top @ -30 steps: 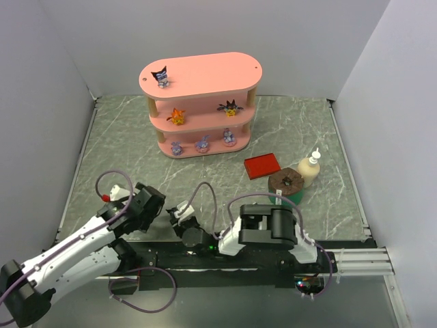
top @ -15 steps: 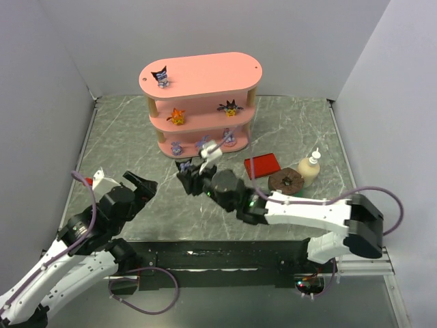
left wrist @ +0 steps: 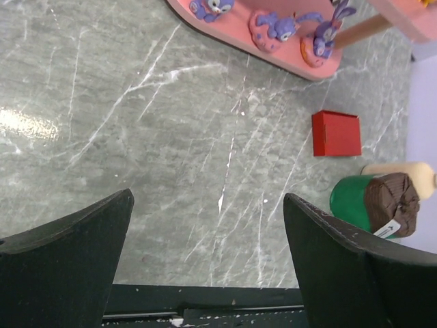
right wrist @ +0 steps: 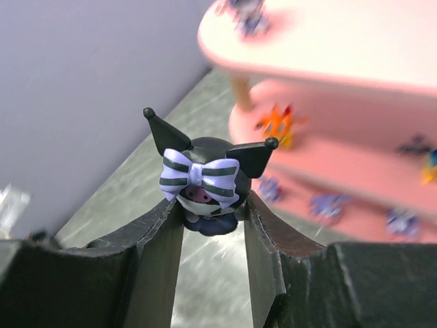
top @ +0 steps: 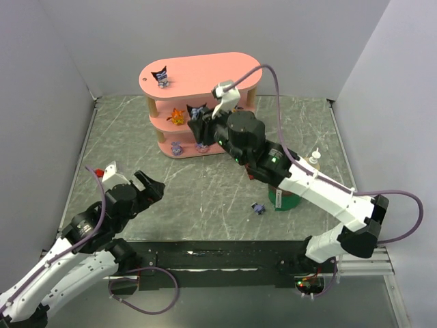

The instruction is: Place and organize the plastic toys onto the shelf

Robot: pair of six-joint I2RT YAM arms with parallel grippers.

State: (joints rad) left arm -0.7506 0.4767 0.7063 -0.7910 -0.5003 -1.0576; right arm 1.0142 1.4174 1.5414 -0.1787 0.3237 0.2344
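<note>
Nearest, at 8 o'clock in the top view: left end effector (top: 147, 186), fingers spread wide apart, gripping nothing, up over the bare surface (top: 205, 198).

A bit further in, around 5 o'clock: one small dark toy (top: 258, 208) lying on the surface, well apart from the shelf. Just beside it, at its 3 o'clock: a green cylinder (top: 281, 200) with a brown top (left wrist: 390, 205), mostly hidden under the right arm (top: 307, 184) from above. Right behind that, a cream bottle (top: 314, 160), touching the cylinder or only very close; cannot tell which. A little past those, a flat red box (left wrist: 336, 133), seen clearly only from the left wrist and mostly covered by the right arm in the top view.

Further still, near 12 o'clock: right end effector (top: 198, 117), clamped on a dark toy with pointed ears (right wrist: 200, 179) and a striped lilac bow, held upright in the air in front of the shelf.

Farthest, at 12 o'clock: the pink shelf (top: 205, 72), close to the back wall. On the top board, left end: another dark pointed-ear toy (top: 162, 75). On the middle board, left side: an orange toy (top: 177, 116). On the bottom board: three lilac toys (left wrist: 280, 26) in a row. Right half of the shelf blocked by the right arm from above.

Underneath it all, a grey-green surface like stone, with thin white lines. All around, plain pale walls (top: 382, 68).
</note>
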